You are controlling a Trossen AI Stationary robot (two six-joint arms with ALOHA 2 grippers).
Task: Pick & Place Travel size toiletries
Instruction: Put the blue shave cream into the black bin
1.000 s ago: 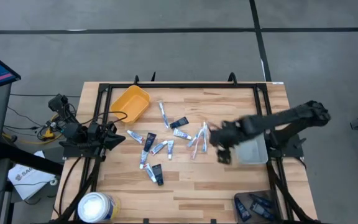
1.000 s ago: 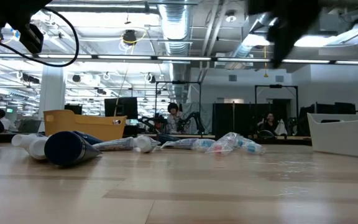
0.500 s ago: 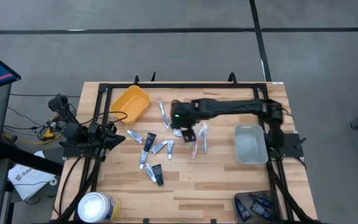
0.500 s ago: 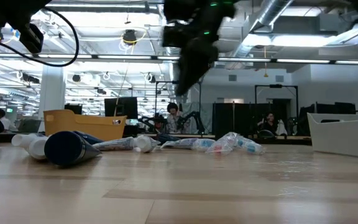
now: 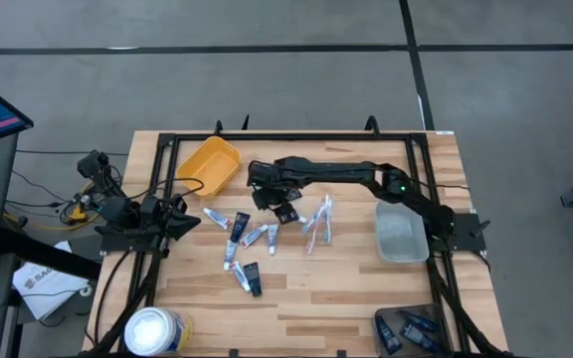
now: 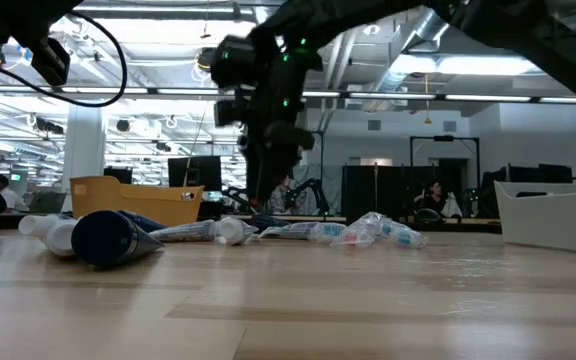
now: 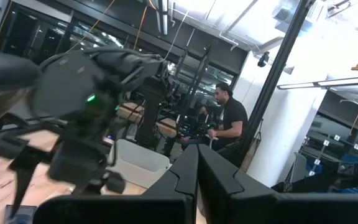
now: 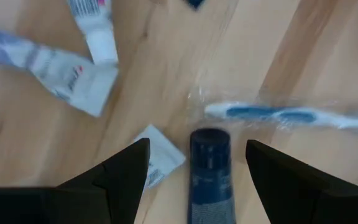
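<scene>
The travel size toiletries (image 5: pixel 252 235) lie scattered flat on the wooden table's middle: white printed tubes (image 8: pixel 73 71), dark flat tubes (image 5: pixel 252 278) and clear-wrapped sticks (image 5: pixel 316 224). My right gripper (image 5: pixel 279 204) hangs open over them, pointing down. In the right wrist view it (image 8: pixel 197 144) has a dark tube (image 8: pixel 211 171) between its fingers and touches nothing; a white tube's corner (image 8: pixel 160 158) and a wrapped stick (image 8: pixel 284 115) lie beside that tube. My left gripper (image 5: pixel 192 221) waits shut at the table's left edge, also seen shut in its own view (image 7: pixel 197 180).
A yellow bin (image 5: pixel 210 164) stands at the far left. Near the right edge there is a white tray (image 5: pixel 401 231). A big white round tub (image 5: pixel 154 330) is at the near left corner. A dark box with more tubes (image 5: pixel 411 328) sits at the near right.
My right gripper has swept from beside the white tray toward the table's left and down, rolling at the wrist. It now hangs low over the scattered tubes, still open. The toiletries have not moved.
</scene>
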